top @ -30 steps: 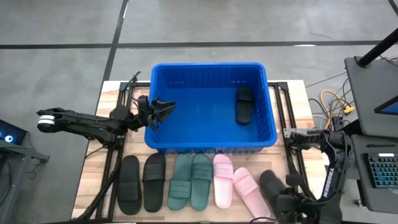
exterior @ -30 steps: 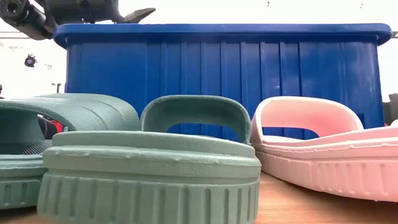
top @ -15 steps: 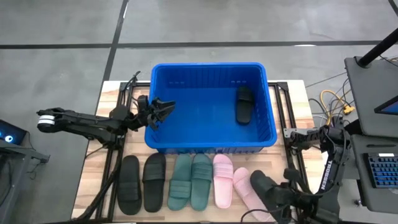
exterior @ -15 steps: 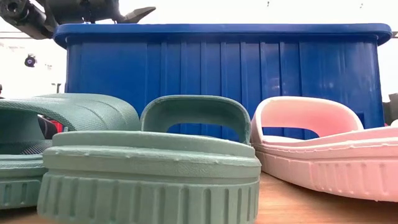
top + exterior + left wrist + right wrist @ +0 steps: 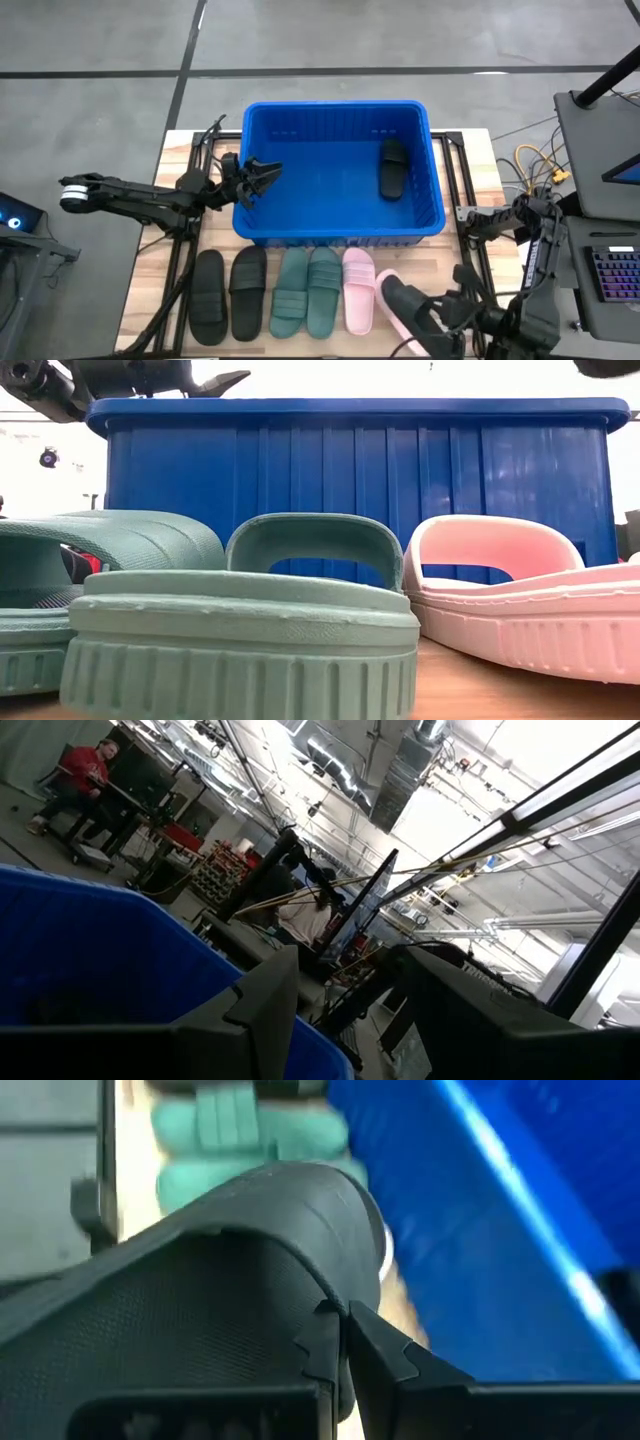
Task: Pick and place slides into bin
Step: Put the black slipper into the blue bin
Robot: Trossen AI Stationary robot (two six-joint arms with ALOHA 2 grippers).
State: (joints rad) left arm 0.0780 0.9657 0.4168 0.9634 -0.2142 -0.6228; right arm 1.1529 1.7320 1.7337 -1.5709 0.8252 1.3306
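The blue bin [image 5: 340, 225] stands mid-table with one black slide [image 5: 393, 168] lying on its floor. Along the near edge lie two black slides [image 5: 208, 297], two green slides [image 5: 306, 292] and two pink slides [image 5: 358, 290], soles down. My right gripper [image 5: 345, 1330] at the near right is shut on another black slide [image 5: 402, 300], which hangs over the right-hand pink slide. My left gripper [image 5: 266, 172] stands open above the bin's left rim, with nothing between its fingers. My right gripper pinches the black slide's broad strap [image 5: 322, 1292] at its edge between its two fingers. The fingers come slanting down from the table's near right. The slide is lifted clear of the table, tilted, above the pink slide.
Dark frame rails [image 5: 180, 270] run along both sides of the table. A desk with a keyboard [image 5: 610, 275] and cables [image 5: 535, 160] stands to the right. In the low view, a green slide [image 5: 240, 630] and a pink slide [image 5: 510, 600] stand before the bin's wall [image 5: 350, 470].
My right gripper has risen and gone toward the table's left, rolling its wrist, still shut on the black slide. The slide has come up off the table and now hangs over the right-hand pink slide.
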